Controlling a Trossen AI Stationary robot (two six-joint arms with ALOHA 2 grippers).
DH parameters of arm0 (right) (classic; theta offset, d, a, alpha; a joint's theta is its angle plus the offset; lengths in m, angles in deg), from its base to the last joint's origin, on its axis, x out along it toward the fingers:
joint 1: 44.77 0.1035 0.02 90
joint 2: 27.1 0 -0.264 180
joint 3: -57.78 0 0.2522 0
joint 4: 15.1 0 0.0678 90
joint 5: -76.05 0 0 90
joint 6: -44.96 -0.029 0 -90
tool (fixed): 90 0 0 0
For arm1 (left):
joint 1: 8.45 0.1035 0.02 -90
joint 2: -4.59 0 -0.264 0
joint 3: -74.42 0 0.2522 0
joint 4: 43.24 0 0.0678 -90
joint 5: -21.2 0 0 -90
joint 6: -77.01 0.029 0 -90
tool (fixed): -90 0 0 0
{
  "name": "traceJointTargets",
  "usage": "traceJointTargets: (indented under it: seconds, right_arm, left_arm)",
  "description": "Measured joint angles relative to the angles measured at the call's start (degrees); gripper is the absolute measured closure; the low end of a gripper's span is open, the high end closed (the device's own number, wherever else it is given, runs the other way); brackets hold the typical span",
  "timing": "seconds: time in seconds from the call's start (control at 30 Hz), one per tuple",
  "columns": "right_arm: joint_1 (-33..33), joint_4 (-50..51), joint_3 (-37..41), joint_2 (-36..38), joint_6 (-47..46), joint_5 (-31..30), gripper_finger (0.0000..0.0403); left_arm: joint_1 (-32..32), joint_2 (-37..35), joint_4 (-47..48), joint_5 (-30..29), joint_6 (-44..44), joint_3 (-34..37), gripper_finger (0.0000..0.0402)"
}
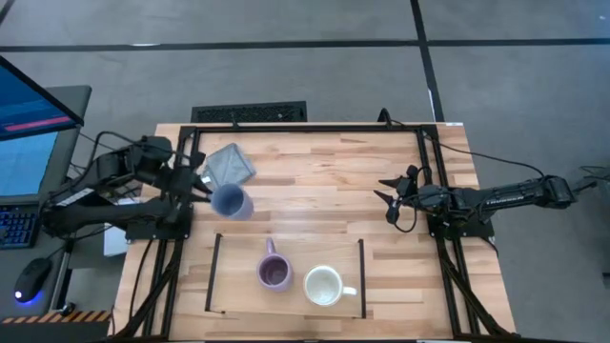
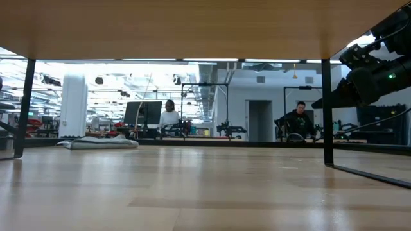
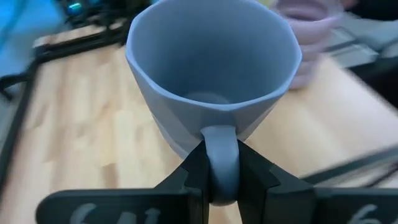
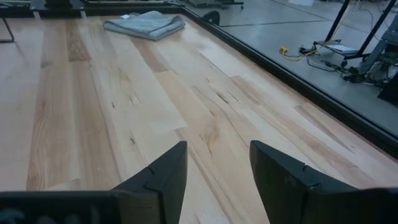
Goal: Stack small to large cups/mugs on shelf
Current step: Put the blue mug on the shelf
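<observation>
Jaws of the left gripper (image 3: 222, 171) are clamped on the handle of the blue mug (image 1: 231, 202), holding it tipped on its side above the surface (image 1: 324, 181), just beside a crumpled grey cloth (image 1: 229, 164) at the far left. From the left wrist view the mug's open mouth faces toward the wrist, its handle pinched between the two dark fingers (image 3: 189, 171).

Judging from how things lie, the task is at an early stage. On the shelf (image 1: 238, 300), near the front edge, the purple mug (image 1: 274, 271) and the white mug (image 1: 324, 285) stand upright side by side, not nested. Nothing is stacked yet, and the blue mug is not on the shelf either; it hangs well apart from the other two, back and to the left of them.

Over at the right side, the right gripper (image 1: 391, 198) waits with its jaws apart and empty, well clear of all three mugs, pointing toward the middle of the surface.
</observation>
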Motion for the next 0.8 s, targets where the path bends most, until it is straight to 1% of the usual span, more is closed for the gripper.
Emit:
traceJointTargets:
  seconds: [0.13, 0.37, 0.57, 0.8]
  right_arm:
    - [0.0, 0.0, 0.0, 0.0, 0.0, -0.1, 0.0207]
    - [0.0, 0.0, 0.0, 0.0, 0.0, -0.2, 0.0207]
    - [0.0, 0.0, 0.0, 0.0, 0.0, -0.2, 0.0207]
    - [0.0, 0.0, 0.0, 0.0, 0.0, -0.2, 0.0207]
  left_arm:
    - [-0.1, -0.1, 1.3, 6.8, 3.8, -0.1, 0.0369]
    - [0.0, 0.0, 2.4, 16.1, 8.4, -0.1, 0.0369]
    - [-0.1, 2.3, 3.0, 19.5, 11.6, -0.1, 0.0369]
    - [-0.1, 7.7, 2.9, 22.6, 16.0, -0.1, 0.0369]
